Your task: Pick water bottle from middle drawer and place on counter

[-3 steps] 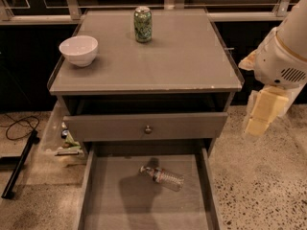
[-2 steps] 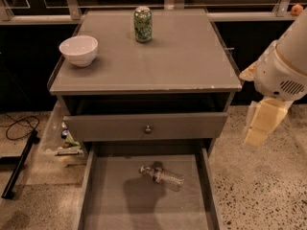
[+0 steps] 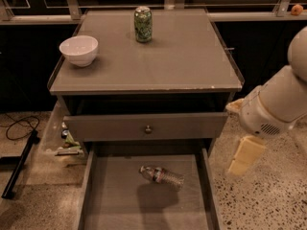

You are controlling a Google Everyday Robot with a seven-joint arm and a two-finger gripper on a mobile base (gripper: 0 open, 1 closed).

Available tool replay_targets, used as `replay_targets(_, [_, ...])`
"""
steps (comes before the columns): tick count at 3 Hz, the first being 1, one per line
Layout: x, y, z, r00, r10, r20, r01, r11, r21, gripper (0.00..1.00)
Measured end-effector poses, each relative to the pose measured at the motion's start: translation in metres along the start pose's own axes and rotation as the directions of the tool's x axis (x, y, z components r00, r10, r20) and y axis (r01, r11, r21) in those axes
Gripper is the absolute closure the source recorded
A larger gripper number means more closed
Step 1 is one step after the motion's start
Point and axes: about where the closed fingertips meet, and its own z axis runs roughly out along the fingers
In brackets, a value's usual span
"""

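Tool (image 3: 245, 156), cream-coloured, is being lowered toward the wide grey drawer (image 3: 120, 202) holding the clear plastic bottle (image 3: 162, 175); nothing gripped, fully open.

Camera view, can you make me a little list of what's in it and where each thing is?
water bottle: lying on its side in the open middle drawer
counter: holds a green can at the back and a white bowl near the left edge
gripper: right of the drawer, outside it, apart from the bottle
task: bottle not yet picked
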Motion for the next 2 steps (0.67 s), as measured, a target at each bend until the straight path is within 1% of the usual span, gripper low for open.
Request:
replay_targets(1, [0.01,-0.005,0.054,0.998,-0.021,0.058,0.021,0.9997,-0.01,0.0])
replay_targets(2, [0.017,-0.019,0.105,0.99,-0.029,0.139,0.031,0.9994,-0.016,0.0])
